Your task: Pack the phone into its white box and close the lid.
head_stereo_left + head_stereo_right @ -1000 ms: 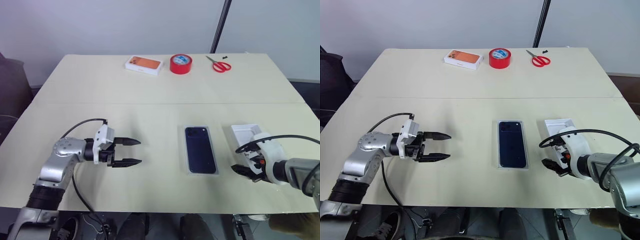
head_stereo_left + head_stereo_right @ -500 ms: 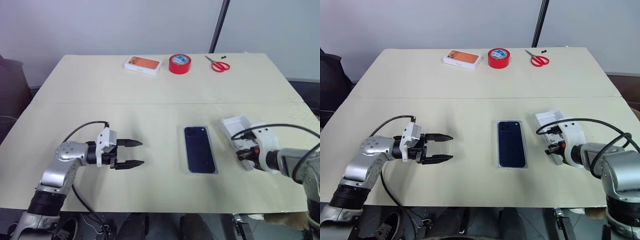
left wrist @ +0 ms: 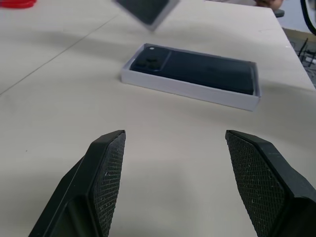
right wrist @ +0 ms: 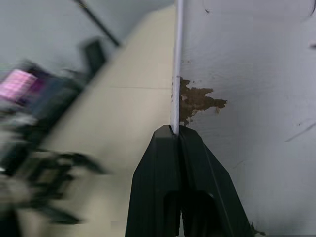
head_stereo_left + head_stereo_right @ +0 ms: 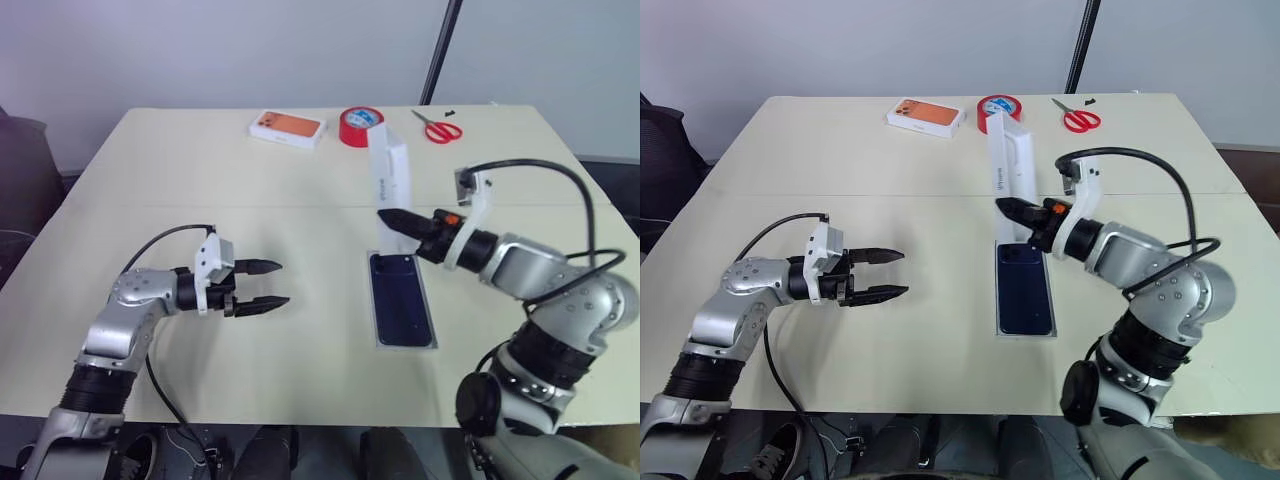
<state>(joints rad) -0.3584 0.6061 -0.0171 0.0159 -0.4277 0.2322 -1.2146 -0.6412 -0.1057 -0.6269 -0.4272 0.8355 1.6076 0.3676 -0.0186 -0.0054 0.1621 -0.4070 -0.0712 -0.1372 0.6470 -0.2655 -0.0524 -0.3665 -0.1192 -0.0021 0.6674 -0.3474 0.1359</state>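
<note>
white lid (image 5: 390,180) has come up off the table's right side, clenched by its wall in the right tool (image 5: 392,216), tilted above the phone (image 5: 400,297) lying in the white box (image 5: 405,343) near the front edge; left tool (image 5: 270,284) empty. next, lowering it squarely on.

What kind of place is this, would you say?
Probably a lab or workshop test bench: a plain beige table against a bare wall, with scissors, red tape and an orange-printed phone box laid out at its far edge.
</note>
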